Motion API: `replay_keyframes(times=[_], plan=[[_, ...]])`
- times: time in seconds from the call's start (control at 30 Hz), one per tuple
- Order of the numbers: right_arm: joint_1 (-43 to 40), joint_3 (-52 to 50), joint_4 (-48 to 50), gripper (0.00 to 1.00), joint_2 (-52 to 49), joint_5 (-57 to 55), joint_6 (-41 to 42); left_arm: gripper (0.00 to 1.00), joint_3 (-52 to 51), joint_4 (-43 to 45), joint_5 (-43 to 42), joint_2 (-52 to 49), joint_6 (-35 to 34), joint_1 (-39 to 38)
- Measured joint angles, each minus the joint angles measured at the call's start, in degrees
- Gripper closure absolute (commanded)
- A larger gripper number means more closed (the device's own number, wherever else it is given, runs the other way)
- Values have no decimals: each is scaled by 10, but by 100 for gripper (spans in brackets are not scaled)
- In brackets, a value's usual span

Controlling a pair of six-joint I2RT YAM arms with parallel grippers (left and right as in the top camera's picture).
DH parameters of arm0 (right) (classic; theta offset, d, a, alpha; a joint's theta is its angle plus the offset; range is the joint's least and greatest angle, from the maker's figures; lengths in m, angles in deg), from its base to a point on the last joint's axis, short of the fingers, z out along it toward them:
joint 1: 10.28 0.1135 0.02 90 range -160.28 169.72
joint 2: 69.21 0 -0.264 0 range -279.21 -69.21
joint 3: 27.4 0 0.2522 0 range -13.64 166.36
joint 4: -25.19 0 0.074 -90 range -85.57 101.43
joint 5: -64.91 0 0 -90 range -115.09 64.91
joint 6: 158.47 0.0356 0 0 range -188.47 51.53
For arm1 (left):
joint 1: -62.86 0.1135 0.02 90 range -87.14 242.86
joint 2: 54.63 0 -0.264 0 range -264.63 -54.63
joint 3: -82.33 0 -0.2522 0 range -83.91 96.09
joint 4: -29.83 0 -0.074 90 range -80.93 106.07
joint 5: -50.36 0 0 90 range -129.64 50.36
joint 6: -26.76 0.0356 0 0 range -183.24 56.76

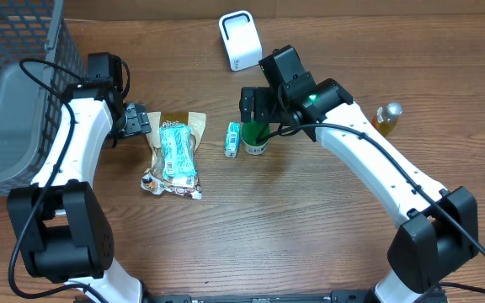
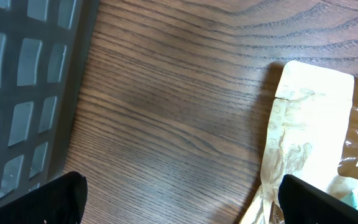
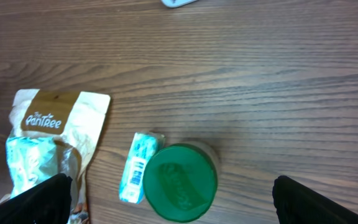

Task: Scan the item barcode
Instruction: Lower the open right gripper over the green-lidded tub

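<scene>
At the far edge of the wooden table, about the middle, a white scanner, alone and well apart from everything else. Nearer, around mid-table, a jar with a green lid, upright. Just to its left, a small teal-and-white box lying flat, close against the jar; touching or not, impossible to tell. Dark marks on the box's upper face in the right wrist view, too small to read. Further left, a crinkled snack bag, tan at its far end with a separate teal packet lying on top, flat on the wood and apart from the box. Directly above the jar, the right claw, fingers spread wide to either side of the green lid, gripping nothing and seemingly clear of the jar. Just left of the bag's far end, the left claw, low over bare wood, fingers likewise wide apart and empty, one tip near the bag's tan corner. Left again, along the table's left side, a grey mesh basket, close beside the left arm. Off to the right, just beyond the right arm, a small bottle of yellowish liquid with a pale cap, well away from the jar and the scanner.
</scene>
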Motion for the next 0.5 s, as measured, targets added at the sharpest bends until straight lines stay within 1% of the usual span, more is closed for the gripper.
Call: replay_keyframes(times=[0.2, 0.5], plan=[[0, 0, 0, 0, 0, 10, 5, 0, 0, 0, 0, 0, 0, 0], [0, 0, 0, 0, -1, 15, 60, 0, 0, 0, 0, 0, 0, 0]])
